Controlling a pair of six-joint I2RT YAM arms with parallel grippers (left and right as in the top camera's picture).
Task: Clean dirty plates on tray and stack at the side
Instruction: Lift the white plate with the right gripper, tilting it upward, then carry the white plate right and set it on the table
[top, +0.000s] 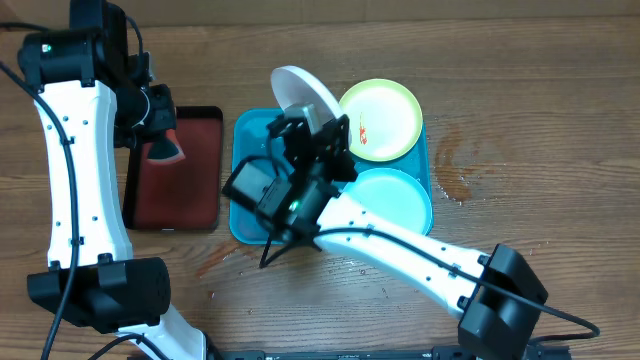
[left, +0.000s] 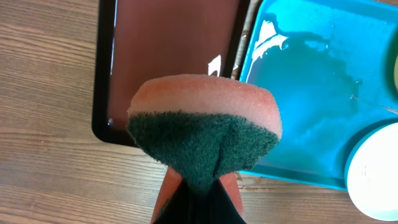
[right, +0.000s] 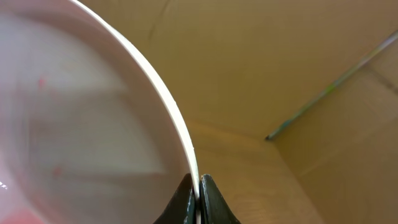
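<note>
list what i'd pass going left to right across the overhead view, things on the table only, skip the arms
dark red tray → bare left end of the turquoise tray → white plate → yellow-green plate. The mint plate spans the same stretch as the yellow-green one, so it is left out.

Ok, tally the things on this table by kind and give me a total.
Plates: 3 (white plate, yellow-green plate, mint plate)
Trays: 2 (turquoise tray, dark red tray)
Sponges: 1 (sponge)
Total: 6
</note>
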